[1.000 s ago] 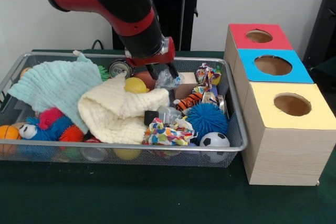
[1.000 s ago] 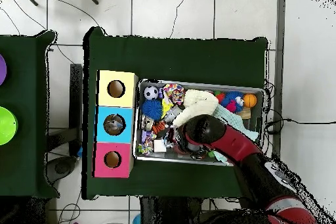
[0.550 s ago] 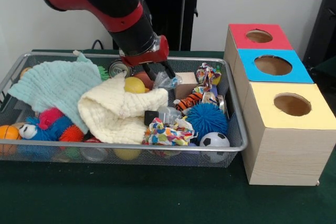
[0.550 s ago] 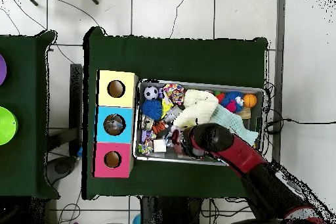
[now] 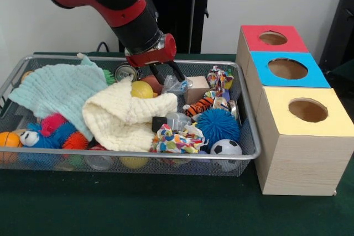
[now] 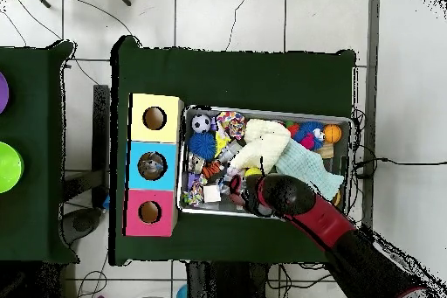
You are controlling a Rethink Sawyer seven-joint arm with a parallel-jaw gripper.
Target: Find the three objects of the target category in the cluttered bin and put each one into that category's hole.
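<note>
The silver wire-mesh bin sits on the green table, full of toys and cloths; it also shows in the overhead view. My gripper hangs over the bin's far middle, its fingers spread open. It is just above a crumpled clear plastic piece and a brown ball, holding nothing that I can see. In the overhead view the arm covers the gripper. Right of the bin stand three boxes with round holes: red, blue and yellow.
In the bin lie a yellow ball, cream cloth, mint cloth, can, wooden block, blue spiky ball, soccer ball, and orange ball.
The gripper has turned a little in the front view. The gripper keeps its height and stays over the same spot. The wooden block now shows more fully.
</note>
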